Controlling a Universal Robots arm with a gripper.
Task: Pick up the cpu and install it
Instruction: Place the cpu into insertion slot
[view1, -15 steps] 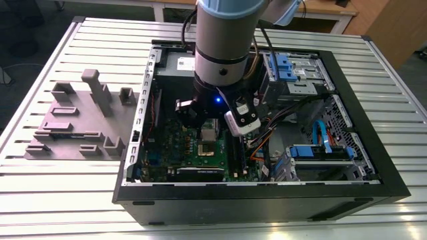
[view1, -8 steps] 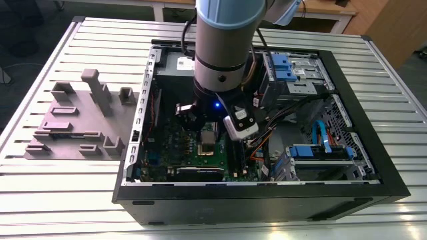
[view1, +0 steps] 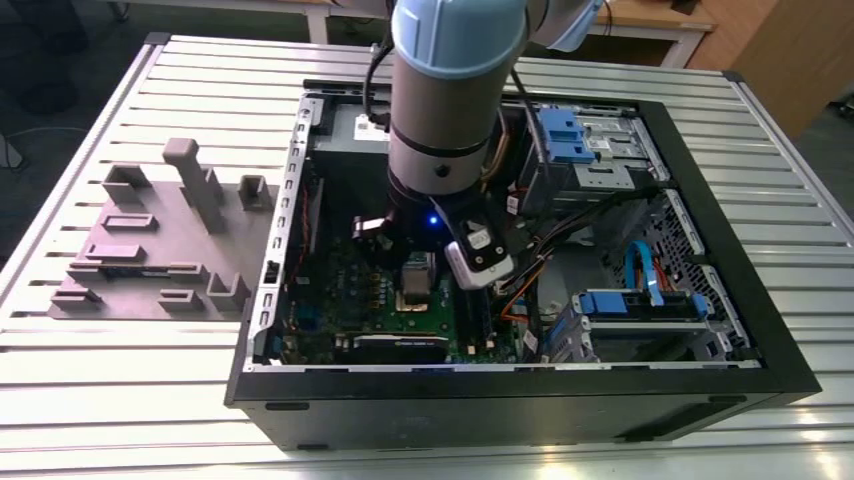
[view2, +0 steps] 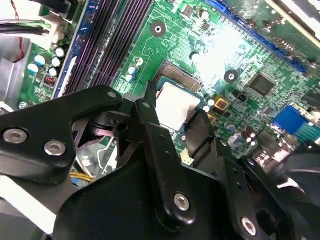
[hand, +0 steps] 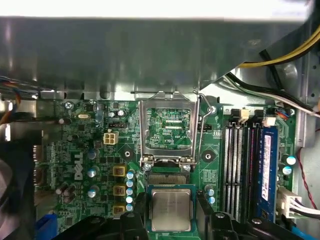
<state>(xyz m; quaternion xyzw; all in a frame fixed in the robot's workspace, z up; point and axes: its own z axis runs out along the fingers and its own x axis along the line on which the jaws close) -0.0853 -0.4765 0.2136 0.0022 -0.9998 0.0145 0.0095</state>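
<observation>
hand (view2: 175, 114) is closed narrow on the cpu (hand: 171, 210); one of my fingers (view2: 152, 125) on each of two opposite edges; metal top up. cpu sits flat directly over the socket (hand: 167, 179) on the motherboard (hand: 85, 150), inside the case (view1: 534, 400). can't tell if it's fully seated or hanging just above the socket.

step in hand, my read: seating.
- keep the cpu level with the socket; any tilt risks the contacts
- square its edges to the socket frame before it goes down; no sliding sideways once it touches
- no pushing; it should settle by its own weight
- load plate (hand: 167, 127) stands open on the socket's hinge side, lever (hand: 202, 125) up beside it; both look clear of my fingers, keep it that way

views:
- first wrist view looks straight along the board; gives me the open plate, the lever, and a strip of bare contacts between the cpu and the hinge; also the memory slots (hand: 240, 170) to one side of the socket; good for squareness
- second wrist view is oblique; gives me the finger contact on the cpu edges and the dark frame around it; better for judging tilt
- exterior view gives the arm (view1: 447, 100) reaching down into the case, plus a grey fixture (view1: 160, 250) well away from the socket, out on the tabletop (view1: 120, 380)
</observation>
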